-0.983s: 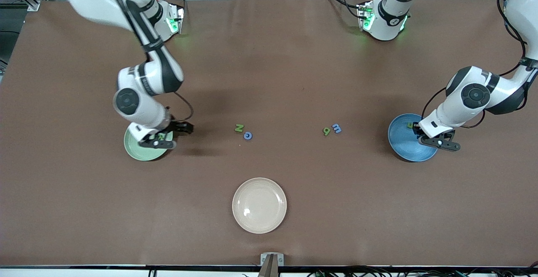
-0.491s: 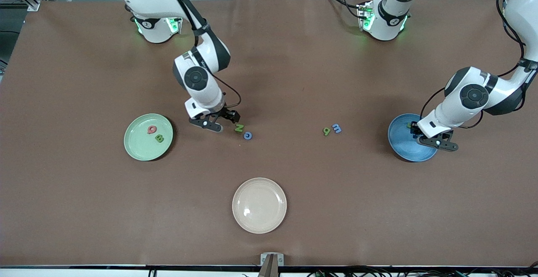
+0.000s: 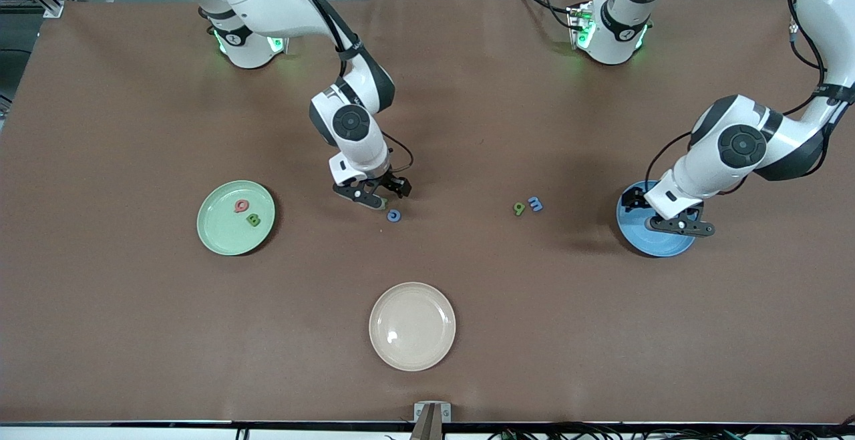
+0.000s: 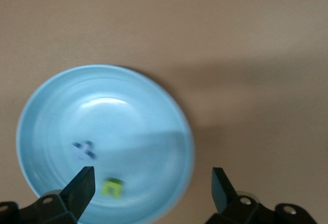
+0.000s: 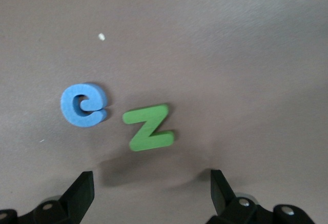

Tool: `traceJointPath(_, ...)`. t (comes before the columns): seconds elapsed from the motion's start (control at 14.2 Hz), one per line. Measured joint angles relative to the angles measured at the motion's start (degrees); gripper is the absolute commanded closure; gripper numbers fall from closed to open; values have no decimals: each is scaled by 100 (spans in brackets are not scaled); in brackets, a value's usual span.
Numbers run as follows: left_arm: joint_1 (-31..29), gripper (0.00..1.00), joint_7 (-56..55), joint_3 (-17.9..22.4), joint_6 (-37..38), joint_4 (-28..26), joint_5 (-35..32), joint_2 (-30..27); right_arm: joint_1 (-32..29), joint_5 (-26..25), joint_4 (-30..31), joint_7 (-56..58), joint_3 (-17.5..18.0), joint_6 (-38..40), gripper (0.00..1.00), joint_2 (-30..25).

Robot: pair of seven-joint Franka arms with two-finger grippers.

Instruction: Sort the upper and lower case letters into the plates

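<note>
My right gripper (image 3: 371, 195) hangs open just over the green Z (image 5: 149, 127), which its fingers mostly hide in the front view. The blue e (image 3: 394, 215) lies beside the Z, as the right wrist view also shows (image 5: 83, 105). The pale green plate (image 3: 220, 230) holds the pink-red Q (image 3: 241, 206) and green B (image 3: 253, 220). My left gripper (image 3: 673, 220) is open over the sky blue plate (image 3: 658, 240). In that plate (image 4: 128, 111) lie a blue x (image 4: 83, 150) and a green u (image 4: 111, 188). Green b (image 3: 519, 209) and blue m (image 3: 536, 204) rest on the table between the arms.
A cream-beige plate (image 3: 412, 353) sits near the table's front edge, nearer the camera than the letters. Brown cloth covers the whole table.
My right arm swung from over the green plate to over the Z and e. My left gripper opened over the blue plate, where the green u now lies.
</note>
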State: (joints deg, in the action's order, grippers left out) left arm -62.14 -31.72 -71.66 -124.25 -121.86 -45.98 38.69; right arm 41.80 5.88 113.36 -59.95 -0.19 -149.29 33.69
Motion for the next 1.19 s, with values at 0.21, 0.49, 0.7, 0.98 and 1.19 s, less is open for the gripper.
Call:
traceJointPath(0.21,434,0,-981,-101,75,210,691,-45,24,-120,-106,-8,-21,8,13,117)
traceJointPath(0.49,2055,0,-2812,517,71,546,758,-33,-14,-453,-153,20,-114,31,22,120)
traceJointPath(0.7,3486,0,-3661,1390,-9,879,765,-15,-188,-498,-167,307,-155,46,30,120)
traceJointPath(0.98,4216,0,-4120,2063,-495,935,766,87,-243,-505,-170,376,-160,68,59,120)
traceJointPath(1.19,4234,0,-4124,2241,-519,922,766,164,-242,-516,-158,378,-170,119,92,115)
